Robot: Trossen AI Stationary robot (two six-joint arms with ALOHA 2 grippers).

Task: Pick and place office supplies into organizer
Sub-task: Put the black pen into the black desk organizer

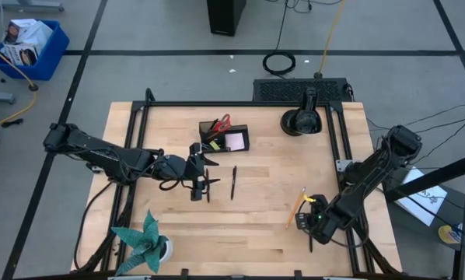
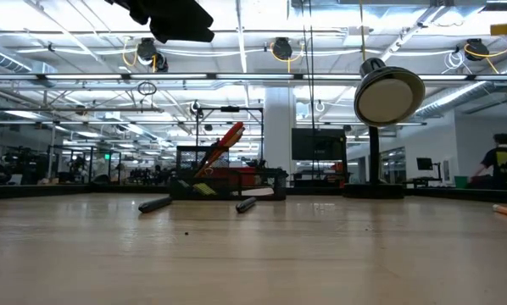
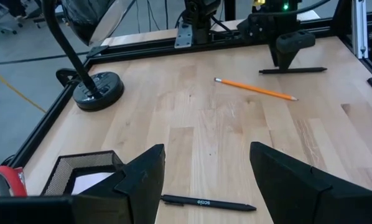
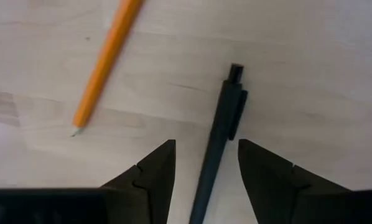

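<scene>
table (image 1: pixel 263 210): wooden, carrying everything below.
organizer (image 1: pixel 225 138): near the table's 12 o'clock edge, red scissors (image 1: pixel 222 122) standing in it.
right arm: reaches in from 3 o'clock and is bent low at the 4 o'clock corner.
right jaws (image 4: pixel 204 171): open, empty, straddling a black pen (image 4: pixel 218 137); it looks the nearer arm for this grasp.
pen axis: runs lengthwise between the fingers, clip end pointing away.
orange pencil (image 4: pixel 105 62): just beside, angled, outside the jaws.
left jaws (image 3: pixel 204 180): open, empty, mid-table, over another pen (image 3: pixel 208 203) lying crosswise.
</scene>
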